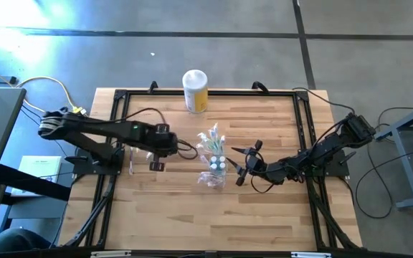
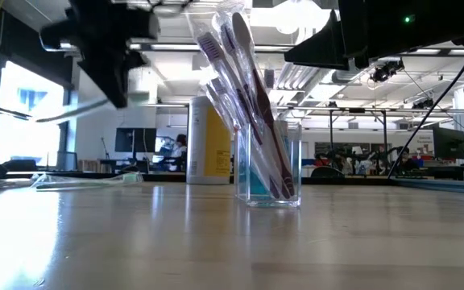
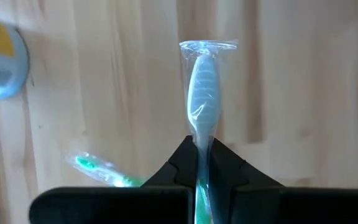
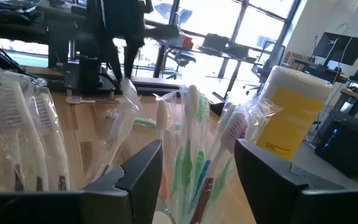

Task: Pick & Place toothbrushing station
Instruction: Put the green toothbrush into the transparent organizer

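Low view: the clear cup [image 2: 267,165] is seen upright near table centre, packed with wrapped toothbrushes [image 2: 244,89] leaning out of it. The cup is judged light and tippy, the wrappers slick and crinkly; brushes are best pinched at the stiff handle. The right gripper [image 4: 194,168] is held part open, pointing toward the cup's bundle, nothing gripped. The left gripper [image 3: 202,163] is clamped on one wrapped toothbrush [image 3: 203,96] above the table, another brush [image 3: 98,169] lying beneath. Farther back a yellow canister [image 1: 196,90] stands, clear of the path.
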### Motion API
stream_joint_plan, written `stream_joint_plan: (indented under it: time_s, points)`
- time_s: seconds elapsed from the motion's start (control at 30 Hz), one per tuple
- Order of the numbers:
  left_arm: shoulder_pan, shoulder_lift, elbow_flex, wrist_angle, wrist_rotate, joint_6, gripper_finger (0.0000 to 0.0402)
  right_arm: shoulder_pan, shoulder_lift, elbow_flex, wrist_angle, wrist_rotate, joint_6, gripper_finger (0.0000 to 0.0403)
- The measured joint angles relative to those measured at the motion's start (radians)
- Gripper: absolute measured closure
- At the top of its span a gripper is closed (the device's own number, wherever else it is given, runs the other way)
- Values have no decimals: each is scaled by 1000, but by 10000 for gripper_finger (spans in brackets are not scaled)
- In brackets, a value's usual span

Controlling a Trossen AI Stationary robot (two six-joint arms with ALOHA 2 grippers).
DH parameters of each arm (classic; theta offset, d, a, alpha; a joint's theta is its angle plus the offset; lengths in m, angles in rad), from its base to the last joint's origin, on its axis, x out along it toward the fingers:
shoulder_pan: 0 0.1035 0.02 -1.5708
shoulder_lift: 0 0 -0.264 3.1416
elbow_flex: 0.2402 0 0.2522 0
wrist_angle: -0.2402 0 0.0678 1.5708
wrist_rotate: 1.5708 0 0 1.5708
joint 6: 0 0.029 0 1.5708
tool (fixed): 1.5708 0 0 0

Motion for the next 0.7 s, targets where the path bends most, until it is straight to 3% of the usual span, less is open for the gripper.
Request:
stream_joint_plan:
  time_s: [0.2,0.43,0.53,0.7]
  points:
    - [-196,-123,0,91,-24,-168,396,0,0,0,-1,-2,17,209]
    - [-480,-169,-1,254,-298,-376,389,18,-3,0,62,-24,-22,209]
    - [-611,-137,0,351,-440,-411,389,44,-3,0,131,-120,-82,209]
    - [-745,-62,-1,544,-566,-365,393,69,-3,0,268,-355,-177,209]
